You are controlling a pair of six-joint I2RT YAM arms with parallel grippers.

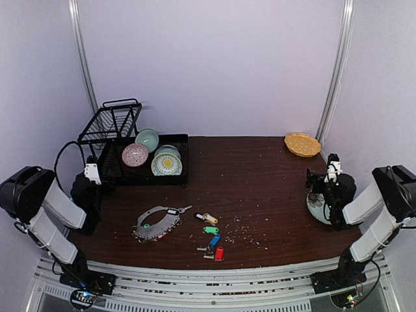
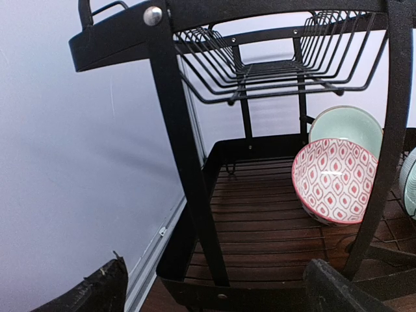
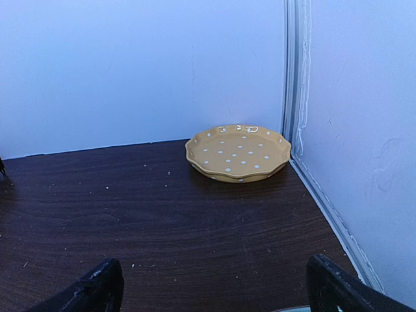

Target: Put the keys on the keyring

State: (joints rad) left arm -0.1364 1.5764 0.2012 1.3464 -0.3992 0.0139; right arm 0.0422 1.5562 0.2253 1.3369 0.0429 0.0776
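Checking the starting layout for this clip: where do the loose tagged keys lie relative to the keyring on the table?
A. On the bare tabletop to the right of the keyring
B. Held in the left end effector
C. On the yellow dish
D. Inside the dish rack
A: in the top view the tagged keys lie scattered on the table just right of the keyring, and neither end effector is near them.

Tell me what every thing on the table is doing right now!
keyring: lying flat, strung with keys, nobody holding it.
loose keys: lying apart beside the keyring, not on it yet.
left gripper: jaws wide open, holding nothing, facing the dish rack.
right gripper: jaws wide open, holding nothing.
pink patterned bowl: standing on edge in the rack.
yellow dotted dish: right way up, empty.
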